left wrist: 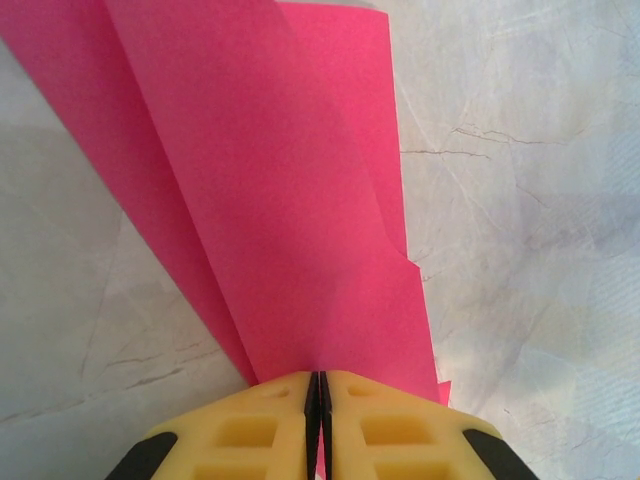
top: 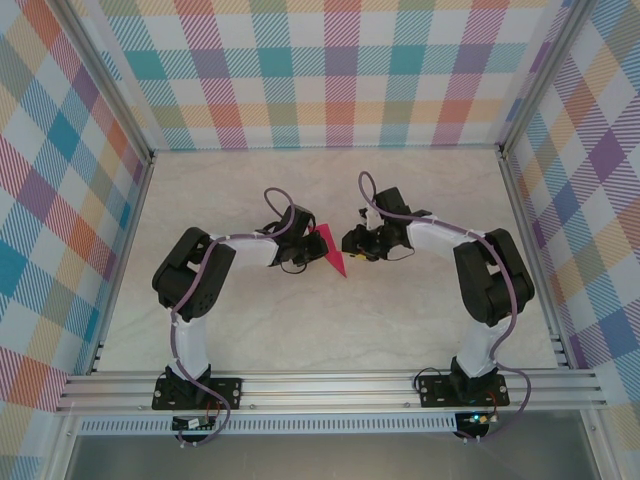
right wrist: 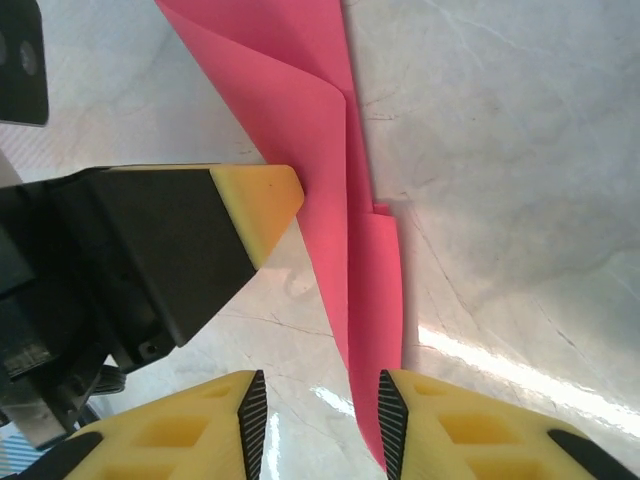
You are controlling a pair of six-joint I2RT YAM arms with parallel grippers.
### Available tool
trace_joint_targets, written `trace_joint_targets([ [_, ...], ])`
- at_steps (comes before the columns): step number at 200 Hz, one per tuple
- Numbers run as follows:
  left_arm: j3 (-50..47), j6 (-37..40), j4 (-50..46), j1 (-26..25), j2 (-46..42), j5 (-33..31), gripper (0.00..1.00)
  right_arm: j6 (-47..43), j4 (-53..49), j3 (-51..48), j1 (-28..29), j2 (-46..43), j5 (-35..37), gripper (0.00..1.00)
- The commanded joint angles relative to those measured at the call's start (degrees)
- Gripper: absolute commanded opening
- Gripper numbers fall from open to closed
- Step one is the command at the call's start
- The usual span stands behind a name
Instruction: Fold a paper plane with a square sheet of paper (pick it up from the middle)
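The paper plane (top: 331,252) sits at mid-table between the two wrists, a narrow magenta-pink dart whose point aims toward the near edge where the arm bases are bolted. From the left wrist the paper (left wrist: 290,200) fans away from the camera in overlapping folded layers, with a stepped edge on its right side, above the pale marbled tabletop (left wrist: 540,200). The left gripper (left wrist: 318,385) is clamped on it: the two yellow fingers meet with the pink sheet pinched in the seam between them. From the right wrist the dart (right wrist: 330,150) runs down the picture, a curled fold along its length, narrowing to a tip that lies inside the gap of the right gripper (right wrist: 320,400). Those jaws stand apart, the tip close against the right-hand pad; whether it touches cannot be told. One yellow-tipped finger of the left gripper (right wrist: 255,200) presses the paper's left edge. Plaid walls (top: 300,70) enclose the table (top: 300,330).
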Motion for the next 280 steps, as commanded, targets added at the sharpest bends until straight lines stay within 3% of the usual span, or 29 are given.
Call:
trace_joint_targets([
  [1, 0.7, -0.8, -5.6, -0.4, 2.7, -2.4, 0.13, -1.9, -0.2, 0.8, 1.6, 1.3, 0.6, 0.35],
  [71, 2.6, -1.9, -9.0, -0.4, 3.7, -3.2, 0.13, -4.7, -1.7, 2.8, 3.7, 6.0, 0.4, 0.27],
  [112, 3.4, -2.1, -10.5, -0.4, 4.1, -3.7, 0.13, -4.9, -3.6, 3.2, 3.7, 7.8, 3.5, 0.16],
  [176, 4.6, -2.2, -12.8, -0.4, 4.8, -4.5, 0.12, -5.7, -7.7, 4.3, 3.8, 8.0, 8.0, 0.12],
  [225, 5.0, -1.8, -13.6, -0.4, 5.3, -4.5, 0.12, -4.4, -3.6, 1.6, 3.7, 0.3, 4.5, 0.2],
  [280, 5.4, -1.7, -14.3, -0.4, 5.9, -4.6, 0.12, -3.3, -2.4, 3.7, 5.2, 4.5, -1.7, 0.11],
])
